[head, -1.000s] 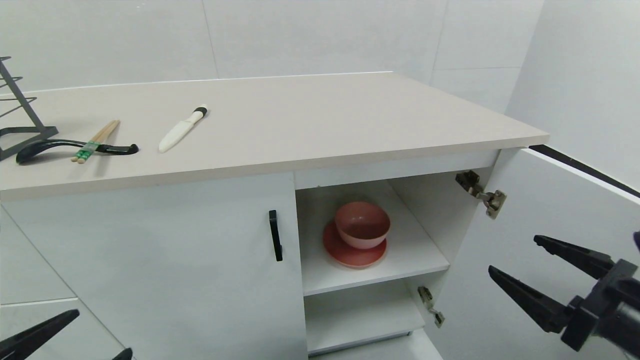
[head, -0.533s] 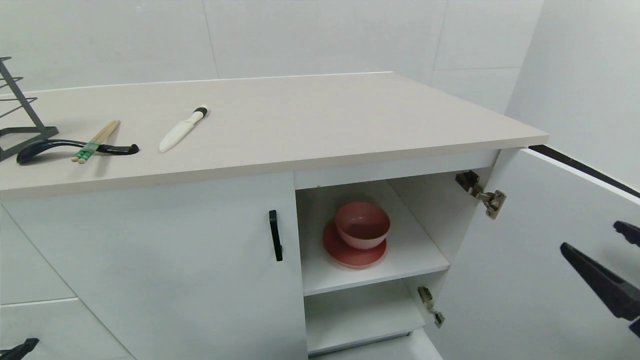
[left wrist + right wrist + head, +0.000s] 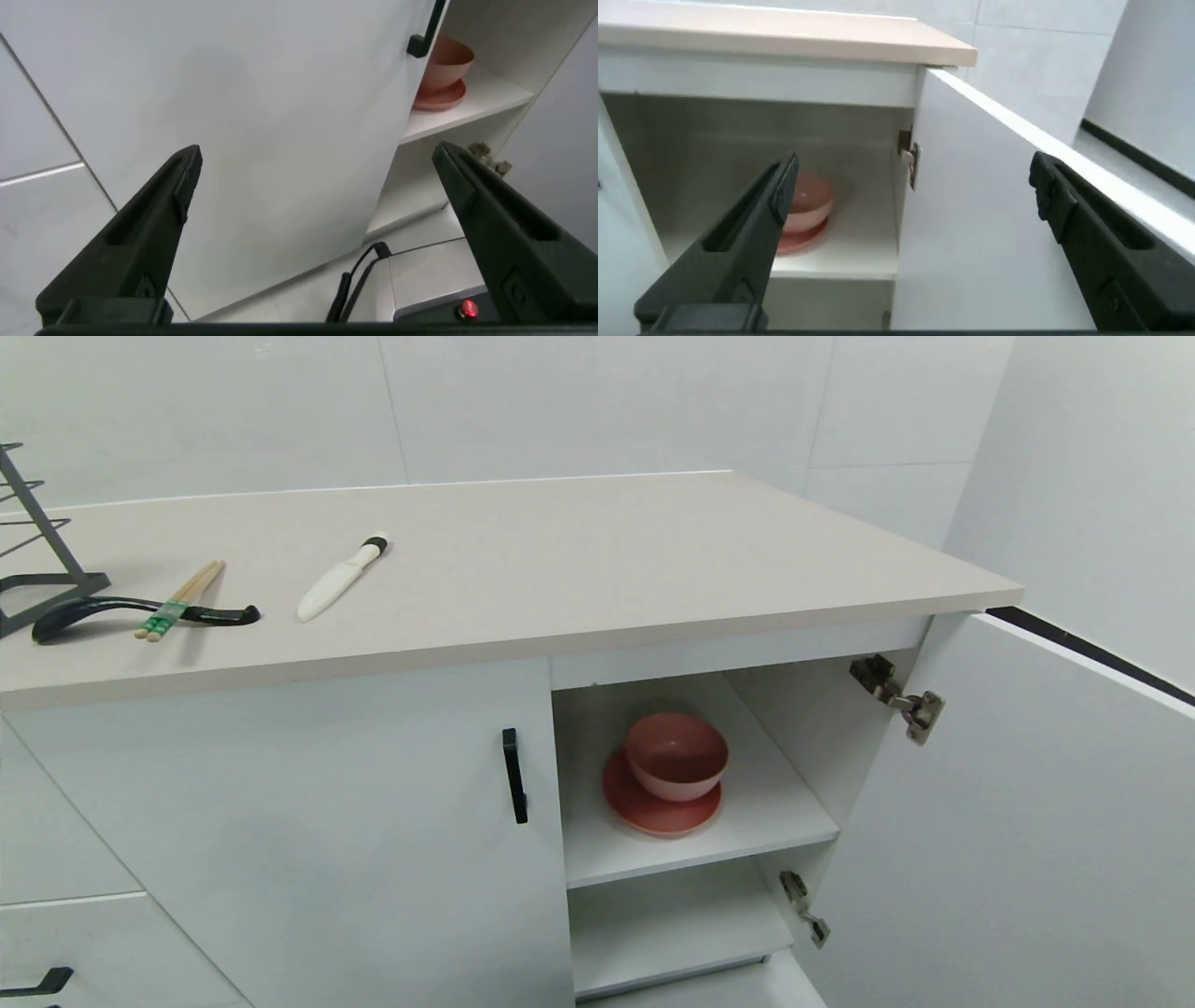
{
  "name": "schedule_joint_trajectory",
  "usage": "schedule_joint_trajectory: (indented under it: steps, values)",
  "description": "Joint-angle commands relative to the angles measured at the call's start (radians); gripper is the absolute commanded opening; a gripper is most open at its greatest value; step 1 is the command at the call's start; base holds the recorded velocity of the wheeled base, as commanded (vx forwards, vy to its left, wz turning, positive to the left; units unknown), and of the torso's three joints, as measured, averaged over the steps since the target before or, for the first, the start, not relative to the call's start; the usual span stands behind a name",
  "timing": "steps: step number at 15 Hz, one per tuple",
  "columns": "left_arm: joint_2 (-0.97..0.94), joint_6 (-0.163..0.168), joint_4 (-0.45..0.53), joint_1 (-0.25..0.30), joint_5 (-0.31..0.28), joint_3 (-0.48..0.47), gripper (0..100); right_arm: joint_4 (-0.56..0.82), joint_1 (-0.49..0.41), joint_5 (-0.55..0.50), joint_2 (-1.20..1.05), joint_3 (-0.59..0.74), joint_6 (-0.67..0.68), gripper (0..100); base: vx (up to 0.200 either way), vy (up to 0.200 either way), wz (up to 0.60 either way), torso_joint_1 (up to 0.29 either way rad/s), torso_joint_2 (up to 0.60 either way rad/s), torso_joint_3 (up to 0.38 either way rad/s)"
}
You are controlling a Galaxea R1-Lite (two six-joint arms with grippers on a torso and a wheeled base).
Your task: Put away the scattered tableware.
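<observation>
No words or numbers can be read on anything here. The chopsticks (image 3: pixel 193 585) on the counter (image 3: pixel 597 560) have a green band (image 3: pixel 166 609) round them. It may have small marks on it, but they are too tiny to read.

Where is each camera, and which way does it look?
Head view: on the robot's head, looking forward and down at the countertop and open cabinet.
Left wrist view: on the left wrist, facing the closed door; the open left gripper frames it.
Right wrist view: on the right wrist, facing into the cabinet; the open right gripper frames it.
Shared: all show the pink bowl on its plate.
</observation>
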Motion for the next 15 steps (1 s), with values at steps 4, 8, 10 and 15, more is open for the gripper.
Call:
schedule_joint_trajectory:
  steps: [4,8,10,15]
  values:
    - [-0.063,0.005,0.001,0.042,0.040,0.003,100,0.270,0.022,0.058,-0.432,0.019,-0.031,100,0.000,0.000,0.00,0.000,0.00,0.000]
    - [-0.142,0.004,0.007,0.088,0.061,0.003,100,0.574,0.025,0.034,-0.498,0.019,-0.040,100,0.000,0.000,0.00,0.000,0.00,0.000]
    - [-0.142,0.010,0.010,0.088,0.094,0.003,100,0.638,0.024,-0.055,-0.498,0.013,-0.026,100,0.000,0.000,0.00,0.000,0.00,0.000]
    - [-0.148,0.028,0.067,0.086,0.175,0.003,100,0.666,0.024,-0.189,-0.498,0.017,0.066,100,0.000,0.000,0.00,0.000,0.00,0.000]
